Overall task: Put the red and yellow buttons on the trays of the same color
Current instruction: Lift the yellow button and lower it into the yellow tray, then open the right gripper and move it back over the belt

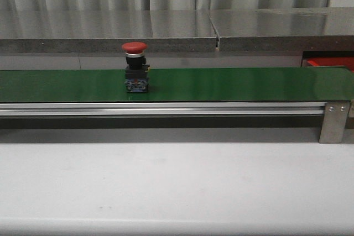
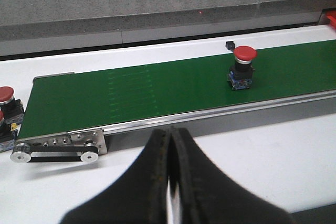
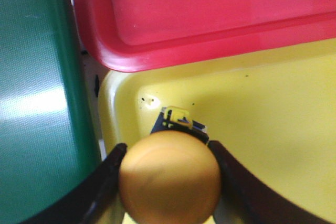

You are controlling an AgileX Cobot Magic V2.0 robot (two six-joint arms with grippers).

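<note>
A yellow button (image 3: pixel 169 178) is pinched between the fingers of the right hand (image 3: pixel 168 182), directly above the yellow tray (image 3: pixel 273 129). Just beyond that hand, the red tray (image 3: pixel 220 19) is seen touching the yellow one, with the green conveyor belt (image 3: pixel 37 103) beside both. The left hand (image 2: pixel 169 182) is pressed together, holding nothing, over the white bench (image 2: pixel 262 150). A red button (image 2: pixel 243 67) stands upright on the belt, well ahead of the left hand.
</note>
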